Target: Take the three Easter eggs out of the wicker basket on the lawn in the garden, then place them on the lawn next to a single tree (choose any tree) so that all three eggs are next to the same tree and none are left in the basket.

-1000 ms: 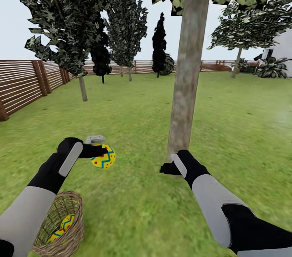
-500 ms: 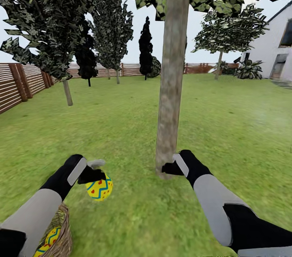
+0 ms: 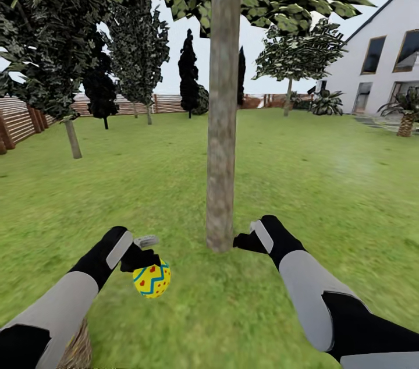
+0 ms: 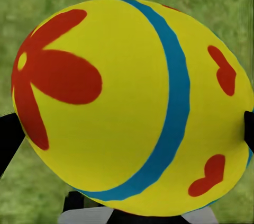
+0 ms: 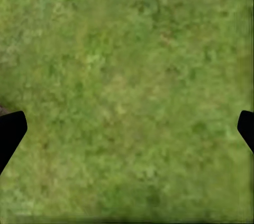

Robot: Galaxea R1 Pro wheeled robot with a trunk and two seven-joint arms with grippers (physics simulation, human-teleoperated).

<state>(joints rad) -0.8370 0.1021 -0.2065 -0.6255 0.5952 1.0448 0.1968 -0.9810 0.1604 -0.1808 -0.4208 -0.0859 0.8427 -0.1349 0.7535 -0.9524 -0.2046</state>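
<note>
Easter egg (image 3: 152,279), yellow with a blue zigzag band and red marks, hangs pinched in the left gripper (image 3: 145,261) above the lawn (image 3: 326,194), off the grass and near the foot of the tree (image 3: 222,142). From the left wrist camera the egg (image 4: 132,107) sits between the two dark fingertips (image 4: 8,139), one at each side, touching it; a red flower mark and red hearts show on its shell, with blurred grass behind. At the lower left edge of the head picture a strip of the wicker basket (image 3: 77,351) shows under the left forearm; what lies inside it cannot be told. The right gripper (image 3: 241,241) hovers low just beside the base of the trunk, and the right wrist camera shows its jaws spread wide, fingertips (image 5: 10,131) at either edge, with bare grass (image 5: 127,91) between them. Farther back stand dark narrow trees (image 3: 187,75), a brown slatted fence (image 3: 23,119) and a white house (image 3: 378,66)
</note>
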